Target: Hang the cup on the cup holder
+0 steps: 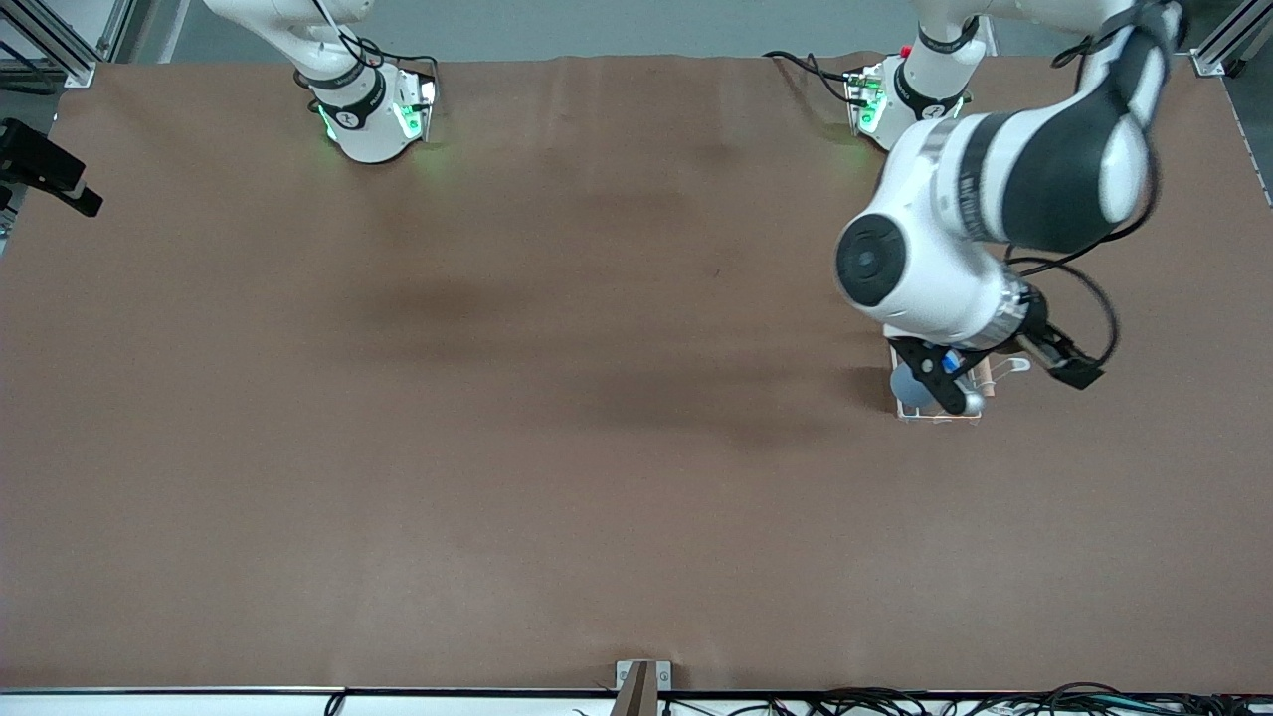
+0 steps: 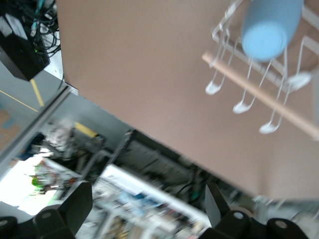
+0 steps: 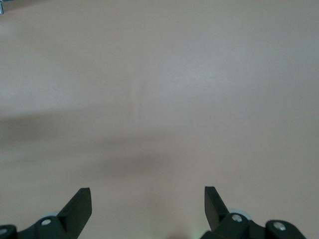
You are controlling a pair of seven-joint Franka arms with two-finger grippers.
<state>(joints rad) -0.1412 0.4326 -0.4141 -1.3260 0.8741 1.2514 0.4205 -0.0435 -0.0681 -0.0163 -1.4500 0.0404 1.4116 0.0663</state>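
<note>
The light-blue cup (image 1: pixel 907 383) sits on the white wire cup holder (image 1: pixel 940 413) near the left arm's end of the table, partly hidden under the left arm. In the left wrist view the cup (image 2: pixel 271 27) rests tilted among the holder's looped pegs (image 2: pixel 241 105), its closed bottom toward the camera, beside the wooden rod (image 2: pixel 259 94). My left gripper (image 1: pixel 955 383) hangs over the holder, open and empty (image 2: pixel 148 199), apart from the cup. My right gripper (image 3: pixel 148 199) is open and empty above bare table; the front view shows it at the left edge.
A brown cover (image 1: pixel 557 398) spreads over the whole table. A metal bracket (image 1: pixel 641 686) and cables (image 1: pixel 995 701) line the edge nearest the front camera.
</note>
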